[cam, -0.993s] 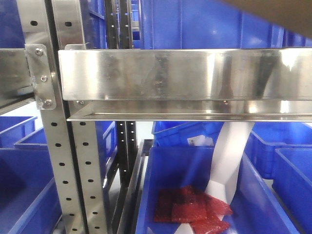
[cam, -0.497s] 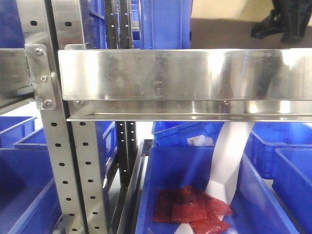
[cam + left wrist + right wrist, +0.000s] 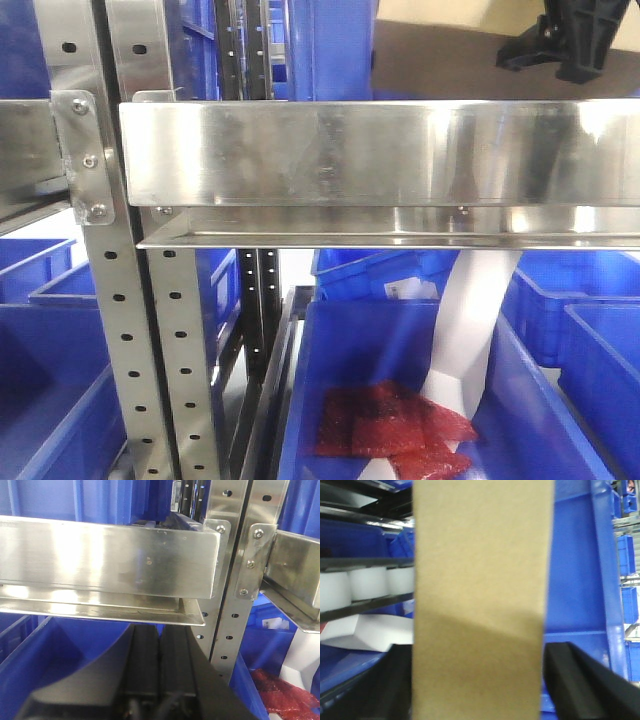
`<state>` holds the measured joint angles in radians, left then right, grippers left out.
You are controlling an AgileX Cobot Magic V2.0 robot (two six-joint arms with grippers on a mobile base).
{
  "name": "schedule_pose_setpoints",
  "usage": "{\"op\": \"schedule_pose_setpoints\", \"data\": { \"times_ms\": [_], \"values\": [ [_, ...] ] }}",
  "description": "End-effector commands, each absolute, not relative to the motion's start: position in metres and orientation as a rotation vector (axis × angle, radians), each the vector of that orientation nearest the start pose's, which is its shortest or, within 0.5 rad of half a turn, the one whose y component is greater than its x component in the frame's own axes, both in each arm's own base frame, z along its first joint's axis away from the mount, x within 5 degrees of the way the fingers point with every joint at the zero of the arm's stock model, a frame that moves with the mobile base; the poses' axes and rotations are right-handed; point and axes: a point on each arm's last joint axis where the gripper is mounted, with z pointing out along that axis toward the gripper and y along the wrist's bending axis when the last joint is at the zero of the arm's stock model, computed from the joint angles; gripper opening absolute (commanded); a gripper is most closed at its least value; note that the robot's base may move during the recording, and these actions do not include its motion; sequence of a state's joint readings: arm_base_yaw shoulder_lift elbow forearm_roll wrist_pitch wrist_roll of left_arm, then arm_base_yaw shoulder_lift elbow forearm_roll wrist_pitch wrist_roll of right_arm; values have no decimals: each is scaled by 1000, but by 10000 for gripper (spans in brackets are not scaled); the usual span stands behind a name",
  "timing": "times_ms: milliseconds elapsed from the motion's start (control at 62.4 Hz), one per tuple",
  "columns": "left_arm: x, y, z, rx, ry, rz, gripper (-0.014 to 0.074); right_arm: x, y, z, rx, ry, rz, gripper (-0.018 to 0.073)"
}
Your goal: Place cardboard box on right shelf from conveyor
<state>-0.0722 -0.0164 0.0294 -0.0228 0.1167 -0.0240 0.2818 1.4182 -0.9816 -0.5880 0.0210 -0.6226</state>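
Tan box above the steel shelf

Our right gripper [image 3: 480, 680] clamps the plain tan cardboard box [image 3: 482, 590] above the shiny stainless-steel shelf [image 3: 380, 150]; our left gripper [image 3: 159, 655] sits pinched together, holding nothing.

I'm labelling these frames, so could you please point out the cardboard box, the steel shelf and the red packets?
cardboard box [image 3: 482, 600]: right wrist view, middle of its tan face.
steel shelf [image 3: 330, 150]: front view, its broad front lip.
red packets [image 3: 395, 432]: front view, middle of the pile in the blue bin.
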Motion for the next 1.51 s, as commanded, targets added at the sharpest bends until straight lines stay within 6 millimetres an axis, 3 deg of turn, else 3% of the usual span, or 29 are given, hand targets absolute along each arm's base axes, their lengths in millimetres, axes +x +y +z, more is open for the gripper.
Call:
{"op": "schedule_pose_setpoints", "data": {
  "times_ms": [0, 304, 689, 977, 1041, 1137, 1265, 1329, 1490],
  "values": [
    [56, -4, 198, 17, 1531, -98, -116, 307, 92, 341, -1259, 1341, -624, 632],
    [56, -4, 198, 17, 1531, -98, -116, 306, 89, 340, -1270, 1379, -637, 631],
    [56, -4, 198, 17, 1531, -98, -116, 278, 94, 357, -1290, 1391, -647, 631],
    [56, -4, 198, 17, 1531, -98, -116, 276, 91, 353, -1303, 1459, -650, 622],
    [56, -4, 198, 17, 1531, -98, -116, 276, 93, 355, -1264, 1452, -614, 579],
    [56, -4, 198, 17, 1531, -98, -116, 276, 97, 360, -1131, 1466, -493, 419],
    [56, -4, 198, 17, 1531, -98, -116, 276, 98, 363, -908, 1563, -289, 29],
    [56, -4, 198, 17, 1531, -98, -116, 277, 99, 364, -817, 1586, -208, 74],
    [56, -4, 198, 17, 1531, -98, -116, 280, 95, 371, -436, 1644, 113, 64]
  ]
}}
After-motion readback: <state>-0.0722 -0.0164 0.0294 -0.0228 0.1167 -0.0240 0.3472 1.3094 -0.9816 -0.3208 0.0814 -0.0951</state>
